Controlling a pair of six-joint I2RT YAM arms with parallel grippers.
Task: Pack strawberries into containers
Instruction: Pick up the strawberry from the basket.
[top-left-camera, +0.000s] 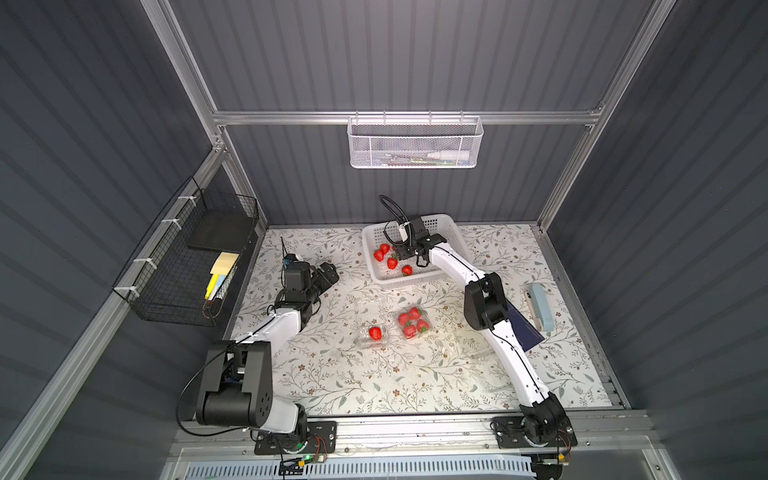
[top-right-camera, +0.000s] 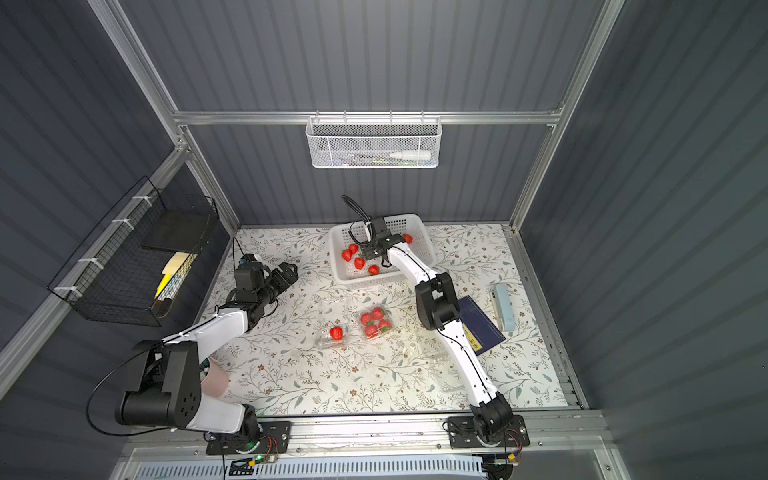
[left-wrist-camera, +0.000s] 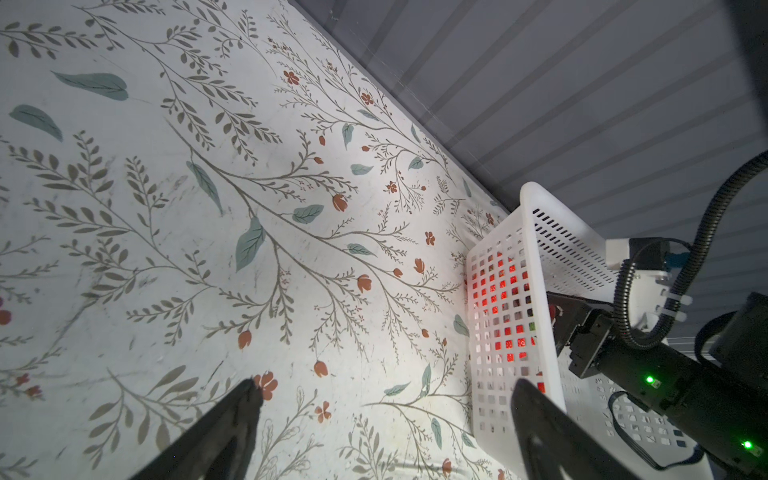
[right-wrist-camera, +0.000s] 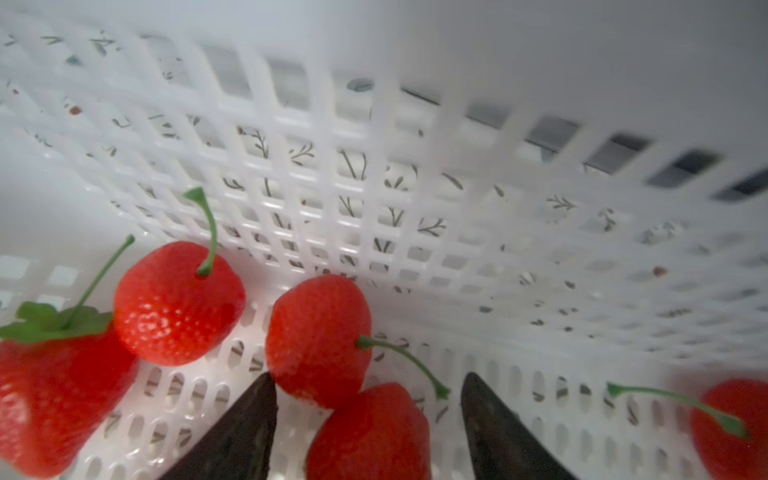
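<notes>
The right gripper (right-wrist-camera: 368, 380) hangs inside the large white perforated plastic basket (top-left-camera: 415, 282) with its dark fingers spread, pinching nothing. One of the small glossy red strawberries with green stems (right-wrist-camera: 370, 432) lies in the gap between the fingers, touching neither. A second berry (right-wrist-camera: 318, 340) sits just past the fingertips, two more (right-wrist-camera: 178, 303) lie off to one side and a fifth (right-wrist-camera: 731, 428) to the other. Well behind this gripper, toward the arm bases, a small transparent thin-plastic clamshell punnet (top-left-camera: 430, 316) holds four berries. Just beside it, an open second punnet (top-left-camera: 363, 338) holds a single berry (top-left-camera: 375, 333). A third clear punnet (top-left-camera: 478, 354) shows only faintly by the right forearm. The left gripper (left-wrist-camera: 384, 388) hovers over the floral tablecloth (left-wrist-camera: 208, 208), its jaws wide apart with nothing between them and the basket near one fingertip.
</notes>
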